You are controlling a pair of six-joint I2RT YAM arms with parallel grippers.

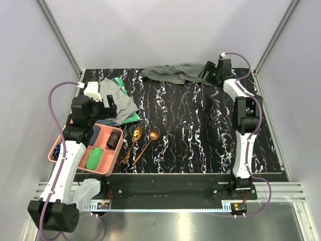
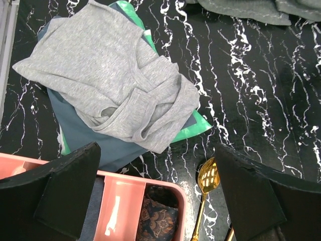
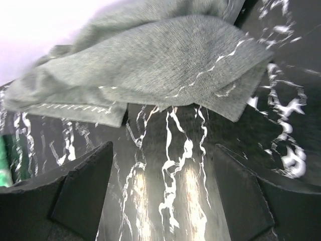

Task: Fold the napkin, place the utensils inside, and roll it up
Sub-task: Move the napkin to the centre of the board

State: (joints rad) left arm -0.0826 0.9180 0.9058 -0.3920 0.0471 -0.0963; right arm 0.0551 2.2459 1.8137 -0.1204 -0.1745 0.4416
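The dark grey napkin [image 1: 173, 74] lies crumpled at the back middle of the table. In the right wrist view it [image 3: 165, 65] lies just ahead of the fingertips, stitched hem showing. My right gripper [image 1: 204, 74] is open and empty at the napkin's right end, with bare table between its fingers [image 3: 160, 201]. The gold spoon [image 1: 135, 136] and the copper spoon [image 1: 150, 138] lie side by side near the front left. My left gripper [image 1: 114, 104] is open and empty, and hovers [image 2: 158, 201] above the tray's corner, with the gold spoon's bowl [image 2: 208, 175] beside its right finger.
A pink tray [image 1: 54, 150] with a green item, a patterned cloth [image 2: 160, 221] and other things stands at the front left. A light grey cloth [image 2: 105, 75] lies over green and blue-grey cloths behind it. White walls close in the table.
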